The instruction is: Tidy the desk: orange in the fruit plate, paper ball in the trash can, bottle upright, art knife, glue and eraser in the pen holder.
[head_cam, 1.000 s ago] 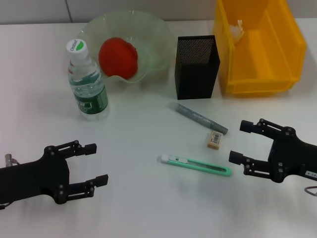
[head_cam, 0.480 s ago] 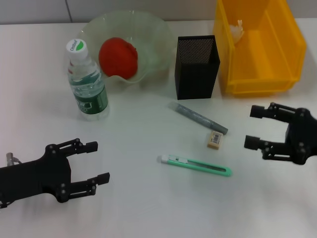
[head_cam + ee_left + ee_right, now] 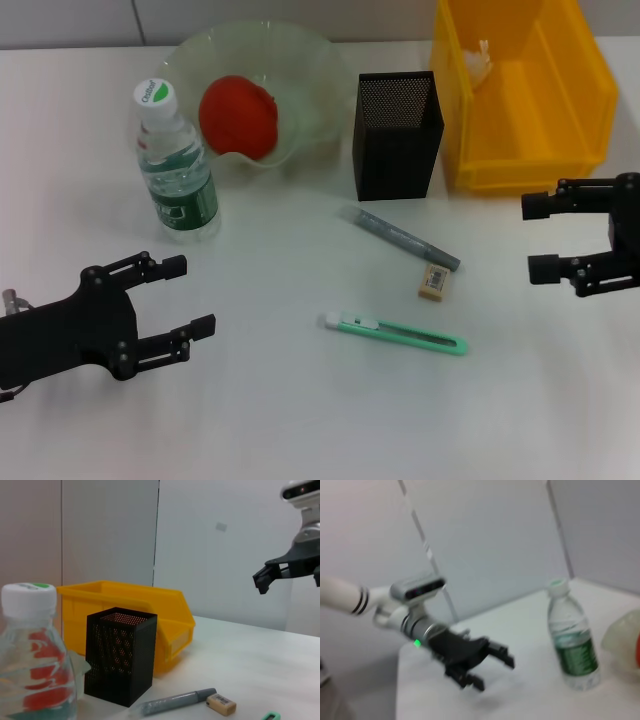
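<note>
Right gripper, jaws spread w/ nothing between them, hangs at the right edge of the desk, just near of the yellow trash bin; a second ago it sat nearer and further left, close to the art knife, so it has pulled back to the right & farther off w/o taking anything. Left gripper, fingers also apart and empty, idles at the near left, having drifted only slightly farther off. Judgement: no pickup is under way at present; the three pen-holder items remain to be done, and the right arm is prob. repositioning rather than reaching. Done so far, by the look of it: orange sits in the pale-green fruit plate at far left-centre; bottle stands upright, white cap on, just near-left of the plate; a whitish crumpled scrap, likely the paper ball, lies in the bin's far-left corner. Still loose on the desk: grey glue stick lying diagonally just near of the black mesh pen holder; small beige eraser touching or almost touching the stick's near-right end; green art knife flat, near of both, white tip to the left. Pen holder stands upright between plate and bin.
</note>
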`<move>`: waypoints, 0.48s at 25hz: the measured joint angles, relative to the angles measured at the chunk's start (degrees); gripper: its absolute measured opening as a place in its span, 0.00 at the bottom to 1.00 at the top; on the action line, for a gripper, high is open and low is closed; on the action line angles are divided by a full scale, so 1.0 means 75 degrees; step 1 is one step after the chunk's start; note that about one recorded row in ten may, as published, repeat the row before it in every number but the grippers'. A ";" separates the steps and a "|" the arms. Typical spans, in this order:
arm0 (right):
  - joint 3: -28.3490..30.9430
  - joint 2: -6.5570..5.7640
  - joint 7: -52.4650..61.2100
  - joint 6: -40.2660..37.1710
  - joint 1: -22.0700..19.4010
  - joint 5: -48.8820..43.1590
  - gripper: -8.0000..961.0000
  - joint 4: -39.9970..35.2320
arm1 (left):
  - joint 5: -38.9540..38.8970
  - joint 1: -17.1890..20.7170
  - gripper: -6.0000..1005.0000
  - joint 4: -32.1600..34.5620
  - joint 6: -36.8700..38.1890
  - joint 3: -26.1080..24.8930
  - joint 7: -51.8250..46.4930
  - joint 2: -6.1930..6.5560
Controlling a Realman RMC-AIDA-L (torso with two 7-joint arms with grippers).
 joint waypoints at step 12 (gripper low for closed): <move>-0.0067 -0.0135 0.1660 -0.1006 0.1767 -0.1951 0.86 -0.1520 | 0.0002 -0.0005 0.77 -0.0003 0.0003 -0.0009 -0.0037 0.0004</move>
